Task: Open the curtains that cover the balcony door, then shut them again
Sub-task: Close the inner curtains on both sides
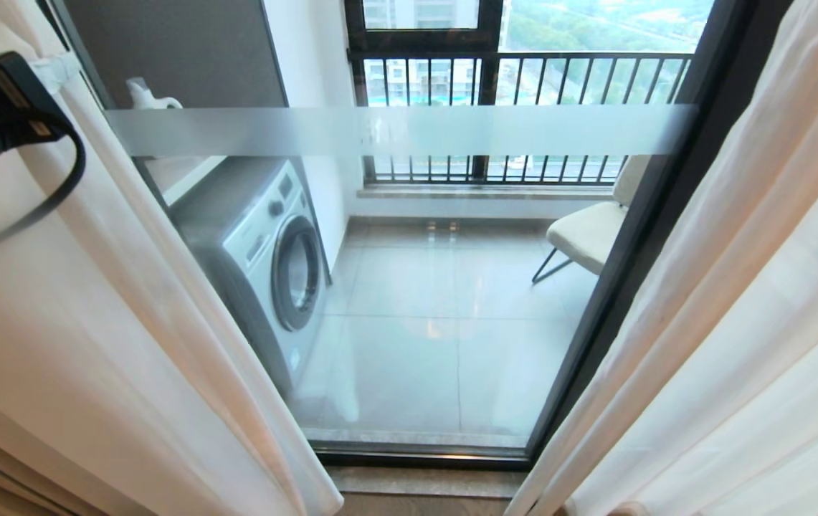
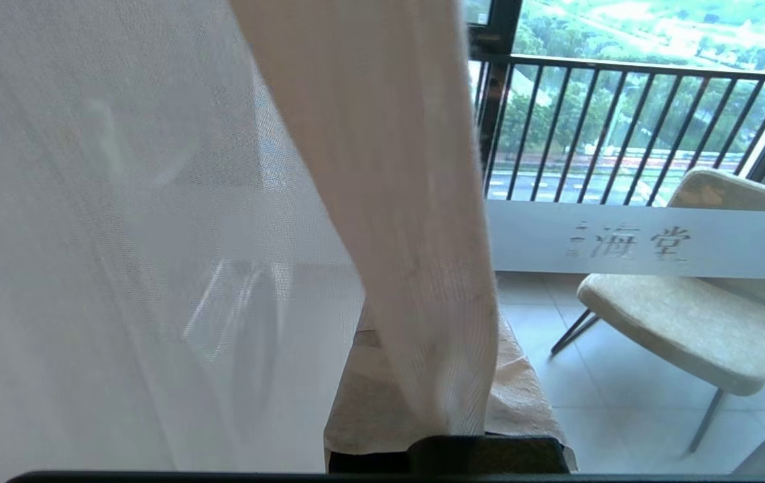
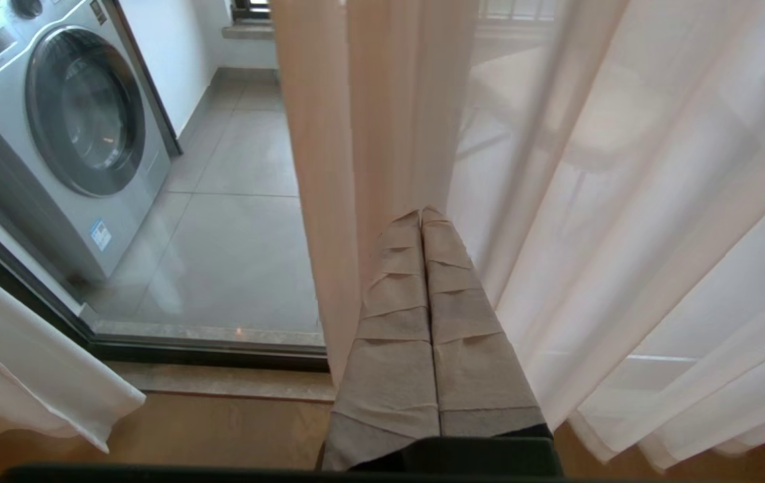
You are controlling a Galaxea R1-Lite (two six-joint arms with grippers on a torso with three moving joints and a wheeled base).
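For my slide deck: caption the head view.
Sheer curtains parted, balcony door exposed; left gripper shut on the left sheer.

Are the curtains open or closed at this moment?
Open: the curtains hang parted to both sides, and the balcony door glass shows between them.

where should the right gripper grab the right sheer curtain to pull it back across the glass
Take the right sheer curtain by its inner hanging edge, the fold nearest the glass of the balcony door, coming from the open middle. That edge hangs free and gathered, thin enough to pinch. The right gripper sits shut just beside that fold, so it would probably need to open first. The left gripper is shut on the left sheer curtain.
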